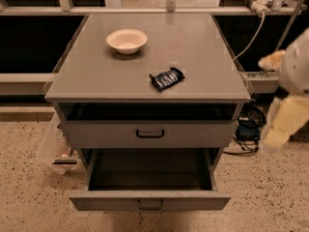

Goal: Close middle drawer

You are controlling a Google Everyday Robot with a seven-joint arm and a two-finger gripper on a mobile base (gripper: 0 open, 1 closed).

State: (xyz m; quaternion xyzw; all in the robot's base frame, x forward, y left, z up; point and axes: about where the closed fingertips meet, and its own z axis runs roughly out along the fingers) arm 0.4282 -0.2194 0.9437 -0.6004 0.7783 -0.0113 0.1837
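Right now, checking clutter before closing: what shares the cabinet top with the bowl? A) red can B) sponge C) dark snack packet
C: a dark snack packet lies in front of the bowl on the cabinet top; the pincer hangs beyond its right edge.

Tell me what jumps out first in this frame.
The middle drawer, pulled far out low in the view, shows a dark inside. On the cabinet top sit a pale bowl and a dark snack packet. The robot's pincer hangs at the right edge, apart from the drawer.
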